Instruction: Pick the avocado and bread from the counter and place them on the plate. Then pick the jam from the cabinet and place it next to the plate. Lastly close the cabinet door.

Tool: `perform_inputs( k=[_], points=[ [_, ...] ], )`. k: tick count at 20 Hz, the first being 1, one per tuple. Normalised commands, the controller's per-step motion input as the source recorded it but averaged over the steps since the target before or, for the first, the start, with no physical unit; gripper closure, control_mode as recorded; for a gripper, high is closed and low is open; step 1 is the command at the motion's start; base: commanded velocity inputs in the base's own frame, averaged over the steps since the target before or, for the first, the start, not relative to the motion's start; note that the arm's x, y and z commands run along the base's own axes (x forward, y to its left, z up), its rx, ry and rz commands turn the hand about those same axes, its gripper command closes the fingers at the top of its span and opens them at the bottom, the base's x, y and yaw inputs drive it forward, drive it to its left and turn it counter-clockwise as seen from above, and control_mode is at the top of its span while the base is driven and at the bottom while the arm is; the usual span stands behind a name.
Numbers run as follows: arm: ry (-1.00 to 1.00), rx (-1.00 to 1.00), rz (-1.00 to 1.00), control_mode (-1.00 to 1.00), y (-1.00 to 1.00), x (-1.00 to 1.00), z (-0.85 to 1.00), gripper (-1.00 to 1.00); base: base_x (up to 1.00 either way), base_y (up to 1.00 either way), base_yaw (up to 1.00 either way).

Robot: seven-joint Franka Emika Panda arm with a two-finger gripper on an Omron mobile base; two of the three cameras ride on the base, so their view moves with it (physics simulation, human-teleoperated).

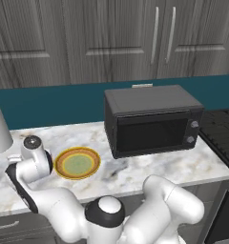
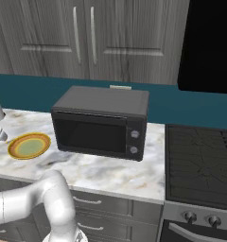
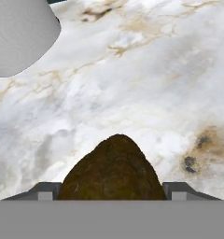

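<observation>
Now the pincer (image 3: 113,193) holds the avocado (image 3: 113,170) above the marble bench (image 3: 146,84), fingers already clamped, so keep the squeeze and carry it toward the plate (image 1: 78,163).

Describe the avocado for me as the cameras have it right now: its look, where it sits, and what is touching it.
The avocado shows in the hand view as a dark olive-brown lump with a rough, mottled skin, rounded and narrowing to a blunt top. It sits low in that view, above the white-grey marble counter, right between the two dark finger tips of the gripper. The tips flank it closely on both sides and press on it. Its lower part is hidden by the grey gripper body.
</observation>
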Motion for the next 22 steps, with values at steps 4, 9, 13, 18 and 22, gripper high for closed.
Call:
perform_inputs(
  k=[4, 9, 13, 18, 22],
  points=[
    [-0.1, 0.0, -0.05, -1.0, -0.14, -0.13, 0.8, 1.0, 0.0, 0.0, 0.0],
    [-0.04, -0.03, -0.09, -1.0, -0.5, -0.26, 0.4, 1.0, 0.0, 0.0, 0.0],
    [-0.01, -0.05, -0.07, -1.0, -0.8, -0.28, 0.0, 1.0, 0.0, 0.0, 0.0],
    [0.0, -0.01, -0.1, -1.0, -0.85, -0.18, 0.0, 1.0, 0.0, 0.0, 0.0],
    [0.0, 0.0, -0.12, -1.0, -0.84, -0.03, 0.01, 1.0, 0.0, 0.0, 0.0]
  ],
)
